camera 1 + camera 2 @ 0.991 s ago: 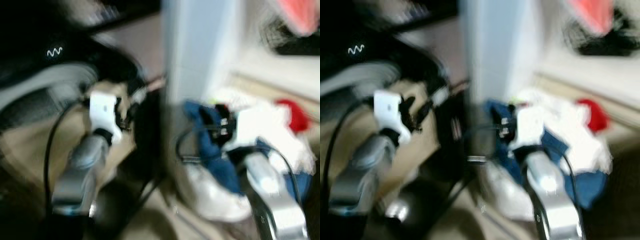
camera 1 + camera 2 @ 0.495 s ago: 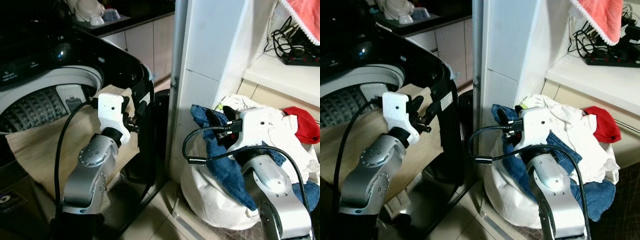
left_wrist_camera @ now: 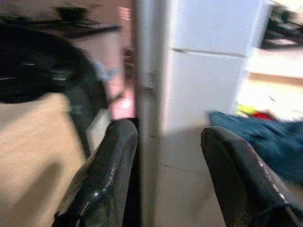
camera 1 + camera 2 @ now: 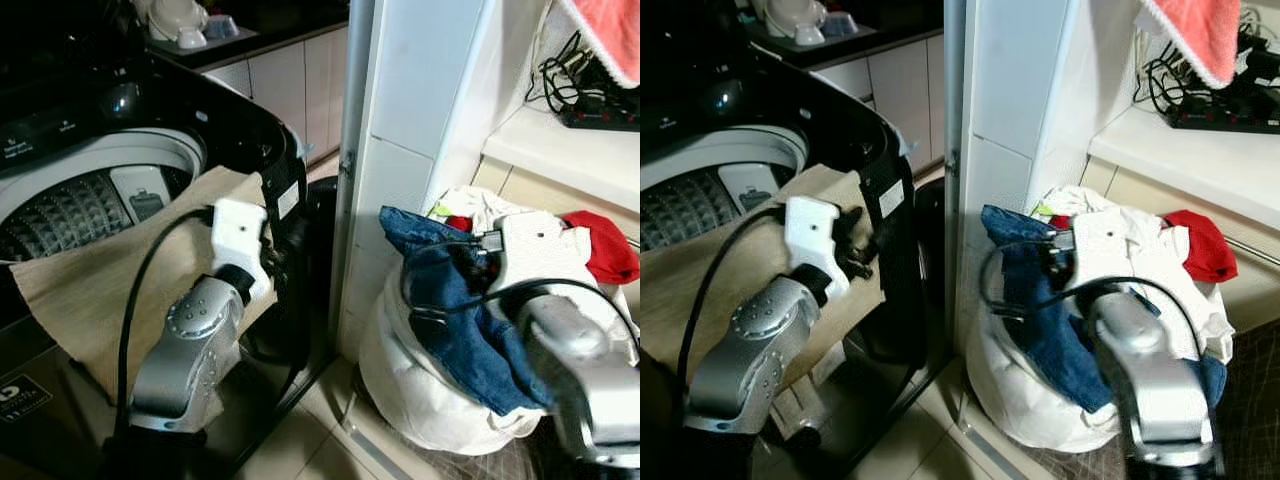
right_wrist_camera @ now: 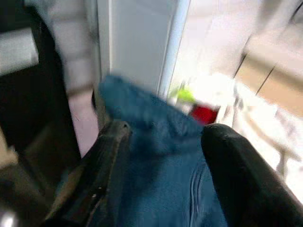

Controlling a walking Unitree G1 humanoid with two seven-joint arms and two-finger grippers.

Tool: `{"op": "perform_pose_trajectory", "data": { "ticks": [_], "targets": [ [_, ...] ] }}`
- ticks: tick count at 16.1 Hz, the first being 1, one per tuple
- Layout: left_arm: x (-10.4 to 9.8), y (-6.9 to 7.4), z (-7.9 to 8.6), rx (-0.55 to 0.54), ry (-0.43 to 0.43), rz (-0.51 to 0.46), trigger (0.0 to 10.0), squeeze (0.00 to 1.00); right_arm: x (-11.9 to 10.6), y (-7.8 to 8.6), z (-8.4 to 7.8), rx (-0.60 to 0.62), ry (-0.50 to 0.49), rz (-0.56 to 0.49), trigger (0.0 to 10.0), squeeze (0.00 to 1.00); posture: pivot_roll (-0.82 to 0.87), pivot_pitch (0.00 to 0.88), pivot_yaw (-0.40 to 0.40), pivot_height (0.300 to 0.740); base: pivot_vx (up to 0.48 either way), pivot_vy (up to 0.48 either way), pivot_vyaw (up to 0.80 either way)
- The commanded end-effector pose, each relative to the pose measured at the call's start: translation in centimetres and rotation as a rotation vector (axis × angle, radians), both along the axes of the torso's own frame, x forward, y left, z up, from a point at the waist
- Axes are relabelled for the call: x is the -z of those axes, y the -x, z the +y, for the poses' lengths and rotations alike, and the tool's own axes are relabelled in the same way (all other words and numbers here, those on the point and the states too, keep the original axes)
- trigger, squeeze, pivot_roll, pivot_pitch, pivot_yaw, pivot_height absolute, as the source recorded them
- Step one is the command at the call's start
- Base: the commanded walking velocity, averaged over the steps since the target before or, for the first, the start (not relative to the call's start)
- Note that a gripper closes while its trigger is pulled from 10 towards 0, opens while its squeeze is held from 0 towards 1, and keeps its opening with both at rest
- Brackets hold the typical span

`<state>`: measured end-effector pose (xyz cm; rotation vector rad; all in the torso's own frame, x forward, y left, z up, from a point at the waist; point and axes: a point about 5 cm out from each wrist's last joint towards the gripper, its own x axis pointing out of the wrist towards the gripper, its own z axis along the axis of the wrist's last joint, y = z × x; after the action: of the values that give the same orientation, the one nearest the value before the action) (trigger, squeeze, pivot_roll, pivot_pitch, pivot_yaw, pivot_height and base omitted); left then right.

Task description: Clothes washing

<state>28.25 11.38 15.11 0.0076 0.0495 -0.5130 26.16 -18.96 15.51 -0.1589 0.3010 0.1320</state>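
Beside the washing machine (image 4: 90, 190), right claw (image 5: 161, 156), fingers apart, hovers over jeans (image 4: 455, 310); next, clamp them.

Laundry heap beside an open top-loader.
Blue jeans (image 4: 455, 310) drape a white bag (image 4: 420, 385) right; washer (image 4: 90, 190) left.

i see a white tiled pillar (image 4: 425, 130) with a metal edge strip (image 4: 352, 150) rising mid-room. behind it, pale cabinet doors (image 4: 290, 85) sit under a dark worktop (image 4: 250, 40). on the right a white shelf (image 4: 560, 150) carries tangled black cables (image 4: 590, 85). the floor (image 4: 300, 450) is pale tile.
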Motion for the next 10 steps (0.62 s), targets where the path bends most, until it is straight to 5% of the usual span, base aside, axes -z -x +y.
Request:
{"op": "perform_pose_trajectory", "data": {
  "ticks": [1,3,9,10],
  "targets": [
    [0.0,0.5,-0.8,0.111,-0.003,0.011,10.0,0.00,0.1,0.1,0.3,-0.036,-0.010,0.053,10.0,1.00,-0.09,0.000,0.017,0.740,0.000,0.000,0.00],
    [-0.6,1.9,-0.8,0.361,-0.038,0.007,10.0,0.00,0.4,1.6,1.5,-0.278,0.068,0.181,10.0,1.00,-0.09,0.000,0.017,0.740,0.000,0.000,0.00],
    [-0.2,2.7,-0.9,0.516,-0.090,0.046,10.0,0.00,2.7,3.1,1.6,-0.412,0.281,0.411,10.0,1.00,-0.10,0.000,0.022,0.740,0.000,0.000,0.00],
    [-0.2,2.7,-1.1,0.529,-0.097,0.047,10.0,0.00,3.3,3.0,1.2,-0.402,0.340,0.433,10.0,0.49,-0.10,0.000,0.020,0.740,0.000,0.000,0.00]
  ]
}}
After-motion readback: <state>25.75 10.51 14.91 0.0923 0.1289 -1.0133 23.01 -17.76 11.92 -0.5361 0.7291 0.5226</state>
